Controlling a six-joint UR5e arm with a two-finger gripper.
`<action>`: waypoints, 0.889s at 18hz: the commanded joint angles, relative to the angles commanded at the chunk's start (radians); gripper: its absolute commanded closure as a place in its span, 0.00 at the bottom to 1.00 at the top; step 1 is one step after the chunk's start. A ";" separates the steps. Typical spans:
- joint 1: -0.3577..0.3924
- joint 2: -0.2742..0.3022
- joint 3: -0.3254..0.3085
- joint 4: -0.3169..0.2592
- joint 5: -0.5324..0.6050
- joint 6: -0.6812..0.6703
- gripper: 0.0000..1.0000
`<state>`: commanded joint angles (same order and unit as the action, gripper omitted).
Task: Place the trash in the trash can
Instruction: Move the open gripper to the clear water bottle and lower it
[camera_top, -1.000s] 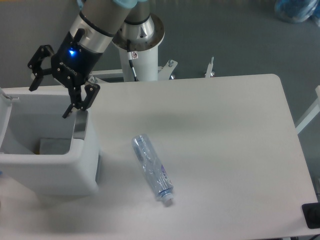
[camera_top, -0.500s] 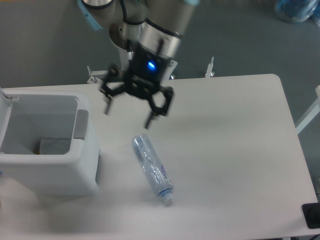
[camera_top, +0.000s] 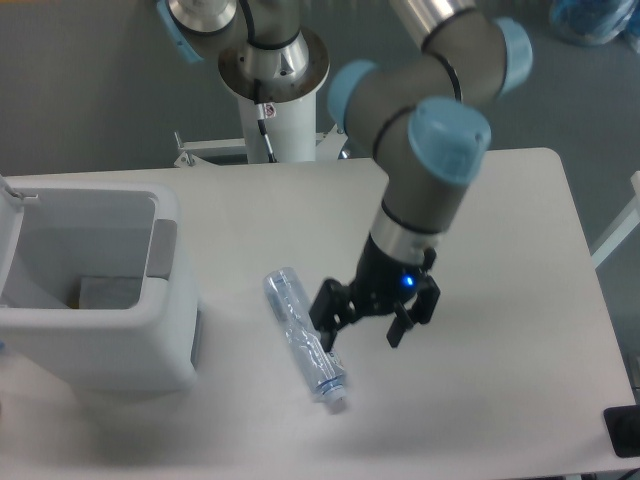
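White table (camera_top: 500, 220); tool (camera_top: 362, 338) spread, empty, beside bottle (camera_top: 303, 337)

A white table (camera_top: 500, 220) is seen, on which a clear bottle (camera_top: 304, 338) lies flat and a white bin (camera_top: 95, 340) stands at the left.

We see a clear bottle (camera_top: 303, 339) with a bluish label and a white cap lying on the white tabletop (camera_top: 480, 230). Left of the bottle, the trash can (camera_top: 95, 290) is white with a grey tab. Right of the bottle, the black pincer (camera_top: 362, 335) shows a small blue light under a silver arm (camera_top: 425, 150) with pale blue joints.
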<state>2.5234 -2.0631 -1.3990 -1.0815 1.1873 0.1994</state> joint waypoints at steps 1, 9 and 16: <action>0.000 -0.009 -0.008 0.006 0.002 0.000 0.00; -0.034 -0.098 -0.014 0.095 0.140 -0.011 0.00; -0.054 -0.150 -0.002 0.101 0.163 -0.087 0.00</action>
<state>2.4698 -2.2135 -1.4005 -0.9802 1.3499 0.1120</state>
